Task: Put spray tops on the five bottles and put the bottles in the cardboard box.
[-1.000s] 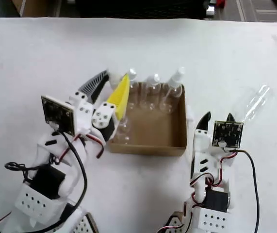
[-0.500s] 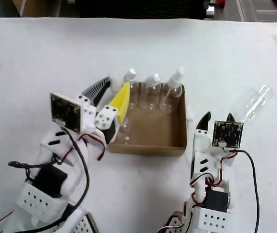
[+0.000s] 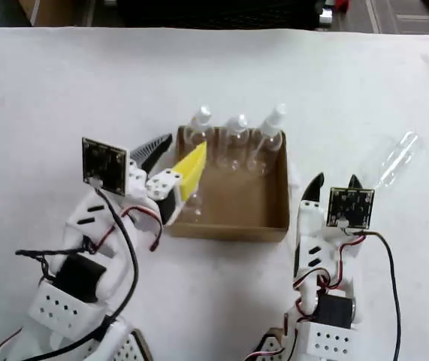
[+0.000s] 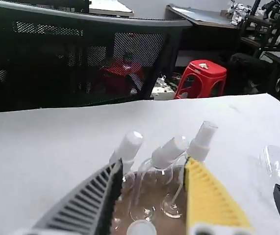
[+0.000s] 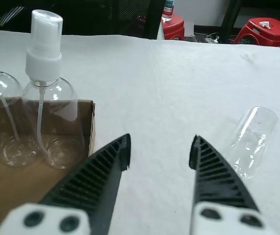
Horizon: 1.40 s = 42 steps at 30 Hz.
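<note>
From the high view I count four capped bottles in the cardboard box point(image 3: 229, 226): three spray bottles point(image 3: 235, 139) upright in a row against its far wall, and a fourth bottle point(image 3: 191, 204) at the near corner on the left arm's side. The left claw point(image 3: 186, 143) hangs over that corner, spread wide and gripping nothing. The right claw point(image 3: 337, 179) sits just beside the box's other side, also parted and empty. Near it, the last bottle point(image 3: 394, 160) lies on its side on the tabletop point(image 3: 64, 83), clear and with no spray top on it. In the left wrist view the fourth bottle point(image 4: 140, 228) shows its white cap low between the grey and yellow fingers, touched by neither, with the row of three beyond. In the right wrist view the right claw point(image 5: 159, 144) frames bare tabletop, and the last bottle point(image 5: 252, 134) lies just outside one finger. I judge we are down to the fifth bottle. The next move calls for shifting the right claw sideways and closing on the bottle's barrel, which looks slick and apt to roll, then fitting a top before boxing it.
</note>
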{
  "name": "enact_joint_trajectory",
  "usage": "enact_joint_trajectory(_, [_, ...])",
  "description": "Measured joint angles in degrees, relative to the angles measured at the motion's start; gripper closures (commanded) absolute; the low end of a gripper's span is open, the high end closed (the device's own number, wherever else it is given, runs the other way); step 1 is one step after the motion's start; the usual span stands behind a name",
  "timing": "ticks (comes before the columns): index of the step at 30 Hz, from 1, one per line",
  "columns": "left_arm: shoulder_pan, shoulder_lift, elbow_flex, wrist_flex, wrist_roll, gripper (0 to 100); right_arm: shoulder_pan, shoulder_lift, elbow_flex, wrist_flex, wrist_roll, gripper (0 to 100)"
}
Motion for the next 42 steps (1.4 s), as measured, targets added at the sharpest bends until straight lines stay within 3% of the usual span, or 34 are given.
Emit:
enact_joint_trajectory(13, [-1.14, 0.00, -2.64, 1.32, 0.00, 81, 0.00, 0.00, 0.00, 0.00, 0.00, 82.2])
enact_joint_trajectory(21, [-13.80, 0.00, -10.02, 11.96, -3.96, 81, 0.00, 0.00, 0.00, 0.00, 0.00, 82.2])
enact_joint_trajectory(28, [-24.70, -0.09, -7.74, 16.97, -1.14, 81, 0.00, 0.00, 0.00, 0.00, 0.00, 82.2])
enact_joint_trajectory(36, [-32.00, 0.00, 8.18, 3.34, 3.60, 88, 0.00, 0.00, 0.00, 0.00, 0.00, 82.2])
enact_joint_trajectory(42, [-35.52, 0.00, 18.37, -7.12, -1.67, 91, 0.00, 0.00, 0.00, 0.00, 0.00, 82.2])
